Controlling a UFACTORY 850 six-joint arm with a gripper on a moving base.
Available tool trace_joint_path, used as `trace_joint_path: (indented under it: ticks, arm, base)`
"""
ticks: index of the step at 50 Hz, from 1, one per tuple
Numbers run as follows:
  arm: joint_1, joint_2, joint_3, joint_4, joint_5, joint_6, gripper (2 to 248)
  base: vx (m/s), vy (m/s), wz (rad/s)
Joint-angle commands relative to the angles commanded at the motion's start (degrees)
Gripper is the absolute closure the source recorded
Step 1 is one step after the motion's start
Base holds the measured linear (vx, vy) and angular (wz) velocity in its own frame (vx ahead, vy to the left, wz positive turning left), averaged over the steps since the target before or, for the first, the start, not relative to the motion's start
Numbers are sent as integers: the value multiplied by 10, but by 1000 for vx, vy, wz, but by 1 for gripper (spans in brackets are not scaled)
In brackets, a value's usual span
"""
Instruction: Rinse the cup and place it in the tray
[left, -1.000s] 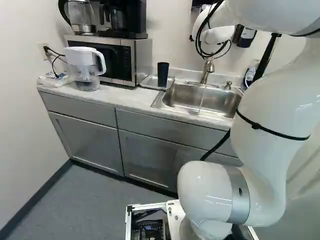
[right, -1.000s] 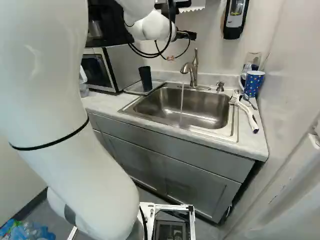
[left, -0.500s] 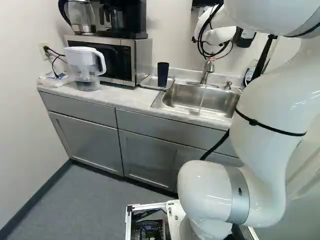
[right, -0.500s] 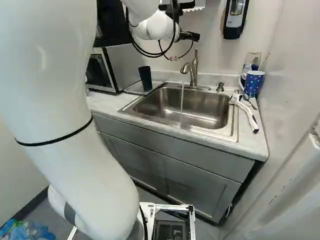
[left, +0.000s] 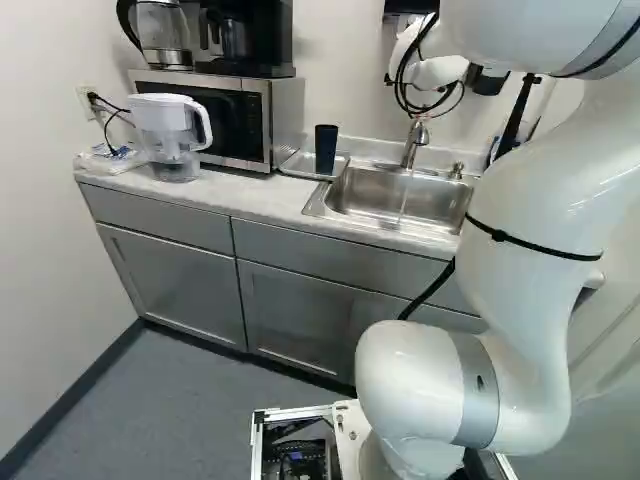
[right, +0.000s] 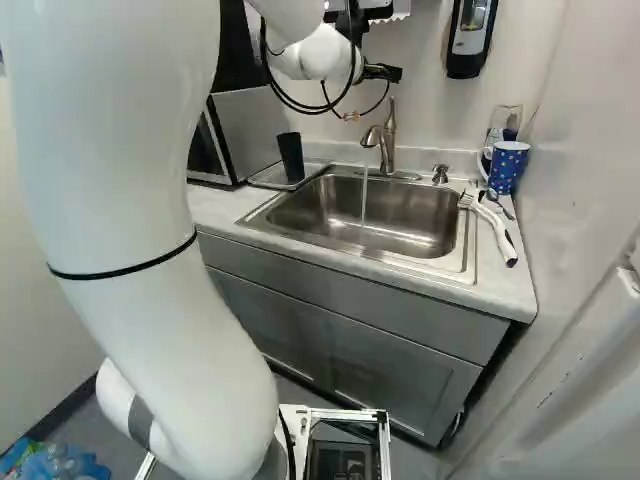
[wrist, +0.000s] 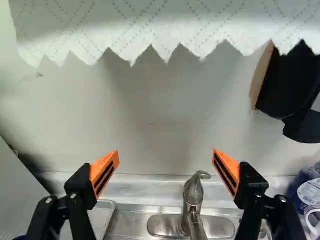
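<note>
In the right base view my gripper (right: 383, 73) is up in front of the wall, above the faucet (right: 388, 140). The wrist view shows the gripper (wrist: 166, 167) open, orange pads far apart with nothing between them; the faucet (wrist: 192, 200) stands beyond and below. A thin stream of water (right: 364, 205) runs into the sink (right: 310, 210). The dark, tall cup (right: 291, 157) stands upright on the metal tray (right: 265, 178) left of the sink, apart from the gripper. A blue dotted mug (right: 508, 166) stands right of the sink.
A microwave (left: 285, 120) stands left of the tray, with a water pitcher (left: 168, 130) beside it. A white-handled brush (right: 498, 235) lies right of the sink. Paper towel (wrist: 150, 30) hangs ahead of the gripper, and a dispenser (right: 468, 40) is on the wall.
The arm's large links have shifted rightward in the right base view and slightly leftward in the left one. The gripper has moved a little to the right in the right base view.
</note>
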Motion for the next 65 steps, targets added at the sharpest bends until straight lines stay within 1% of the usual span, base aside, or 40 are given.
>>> trace_joint_path:
  ticks: [14,54,65]
  arm:
    - [-1,-16,-18,0,-11,0,3]
    - [5,-60,-66,0,-67,0,3]
    - [5,-61,-68,0,-83,0,3]
  base:
    - [0,0,0]
    - [0,0,0]
    - [0,0,0]
